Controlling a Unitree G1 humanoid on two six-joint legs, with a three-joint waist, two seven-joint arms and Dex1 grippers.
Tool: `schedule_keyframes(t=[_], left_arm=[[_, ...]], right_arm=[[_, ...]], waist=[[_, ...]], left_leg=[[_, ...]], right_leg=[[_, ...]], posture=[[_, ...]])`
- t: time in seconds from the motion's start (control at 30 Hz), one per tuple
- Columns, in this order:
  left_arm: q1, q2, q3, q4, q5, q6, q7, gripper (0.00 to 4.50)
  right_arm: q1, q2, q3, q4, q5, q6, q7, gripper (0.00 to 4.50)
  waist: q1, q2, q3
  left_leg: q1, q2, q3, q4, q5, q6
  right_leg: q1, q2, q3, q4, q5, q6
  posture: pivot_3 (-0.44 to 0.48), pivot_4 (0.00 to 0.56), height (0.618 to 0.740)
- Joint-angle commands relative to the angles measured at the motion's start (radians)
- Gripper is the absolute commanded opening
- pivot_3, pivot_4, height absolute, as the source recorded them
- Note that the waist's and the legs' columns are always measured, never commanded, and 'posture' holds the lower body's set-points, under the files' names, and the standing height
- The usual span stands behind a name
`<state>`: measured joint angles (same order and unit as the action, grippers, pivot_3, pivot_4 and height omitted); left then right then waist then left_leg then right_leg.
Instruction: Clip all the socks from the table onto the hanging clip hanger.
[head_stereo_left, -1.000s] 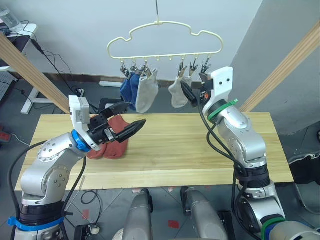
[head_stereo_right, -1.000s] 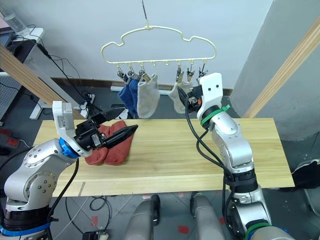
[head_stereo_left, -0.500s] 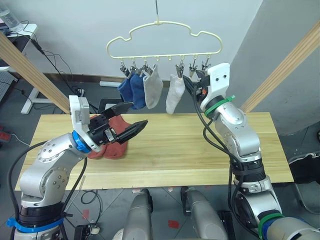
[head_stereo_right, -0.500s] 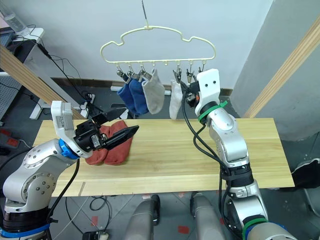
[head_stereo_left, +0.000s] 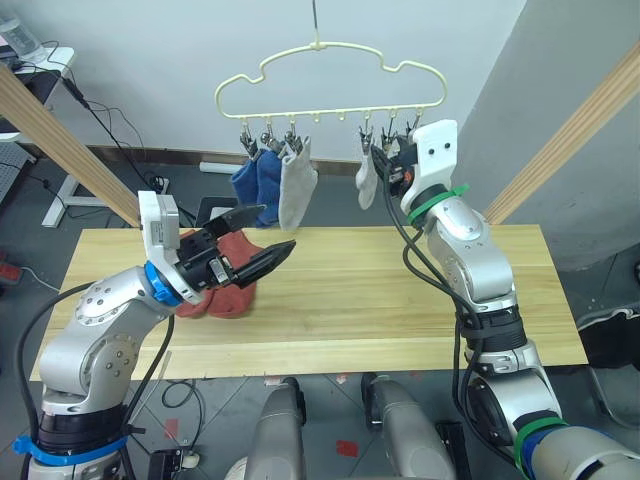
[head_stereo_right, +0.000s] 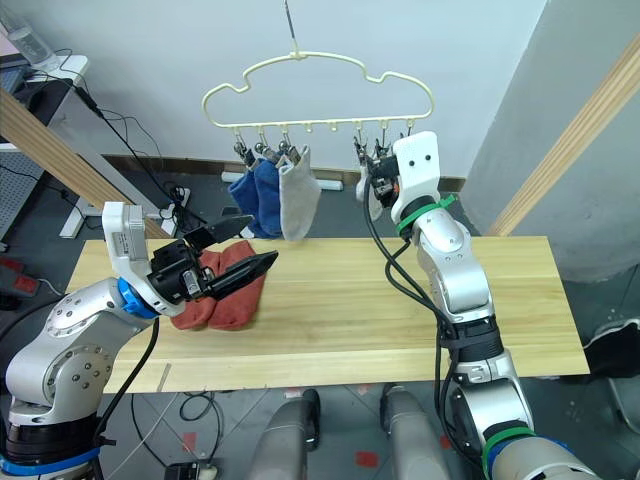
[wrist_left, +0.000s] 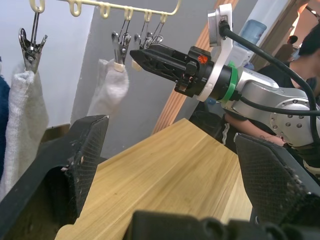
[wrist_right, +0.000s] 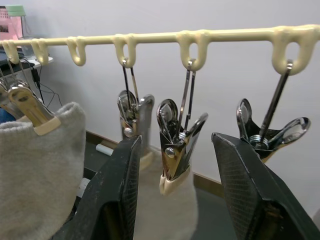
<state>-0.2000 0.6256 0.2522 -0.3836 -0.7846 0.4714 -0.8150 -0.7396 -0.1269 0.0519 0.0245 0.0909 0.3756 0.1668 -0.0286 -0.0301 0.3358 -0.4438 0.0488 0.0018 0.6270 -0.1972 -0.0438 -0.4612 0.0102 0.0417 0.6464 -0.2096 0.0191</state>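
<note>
The cream clip hanger (head_stereo_left: 330, 72) hangs above the table (head_stereo_left: 400, 300). Two blue socks (head_stereo_left: 255, 180) and a grey sock (head_stereo_left: 295, 192) are clipped at its left. A second grey sock (head_stereo_left: 367, 180) hangs further right. My right gripper (head_stereo_left: 381, 161) is raised to the clips beside that sock, open, with one clip (wrist_right: 175, 150) between its fingers (wrist_right: 117, 200). Two rust-red socks (head_stereo_left: 225, 285) lie on the table's left. Well above them my left gripper (head_stereo_left: 266, 233) hovers open and holds nothing.
Slanted wooden poles stand at the left (head_stereo_left: 60, 140) and right (head_stereo_left: 570, 140) behind the table. An empty clip (wrist_right: 265, 135) hangs next to the right gripper. A person (wrist_left: 306, 55) sits behind the right arm. Bare tabletop spreads to the right.
My right gripper has moved slightly at the clips. The hanger and its socks swung, and the right grey sock now hangs close to the gripper. The left arm stayed still.
</note>
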Motion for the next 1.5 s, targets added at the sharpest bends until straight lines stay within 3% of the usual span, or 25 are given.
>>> schedule_keyframes(t=[0.03, 0.67, 1.5], left_arm=[[0.010, -0.002, 0.015, -0.041, -0.001, -0.018, 0.006, 4.50], [-0.005, -0.009, 0.001, -0.038, 0.006, -0.019, 0.020, 4.50], [0.005, -0.021, -0.006, -0.047, 0.024, -0.020, 0.026, 4.50]], right_arm=[[-0.029, 0.004, -0.018, -0.006, -0.018, -0.034, -0.024, 2.34], [-0.115, 0.090, -0.044, 0.124, -0.018, -0.075, -0.078, 2.34], [-0.164, 0.147, -0.046, 0.137, 0.058, -0.062, -0.009, 2.34]], waist=[[0.000, 0.000, 0.000], [0.000, 0.000, 0.000], [0.002, 0.000, 0.000]], left_leg=[[0.000, 0.000, 0.000, 0.000, 0.000, 0.000], [0.000, 0.000, 0.000, 0.001, 0.000, 0.000], [0.000, 0.000, -0.001, 0.001, 0.000, 0.000]], right_leg=[[0.000, 0.000, 0.000, 0.000, 0.000, 0.000], [0.000, 0.000, 0.000, 0.001, 0.000, 0.000], [0.000, 0.000, -0.001, 0.001, 0.000, 0.000]], posture=[[0.057, 0.349, 0.740], [0.062, 0.344, 0.740], [0.069, 0.347, 0.740]])
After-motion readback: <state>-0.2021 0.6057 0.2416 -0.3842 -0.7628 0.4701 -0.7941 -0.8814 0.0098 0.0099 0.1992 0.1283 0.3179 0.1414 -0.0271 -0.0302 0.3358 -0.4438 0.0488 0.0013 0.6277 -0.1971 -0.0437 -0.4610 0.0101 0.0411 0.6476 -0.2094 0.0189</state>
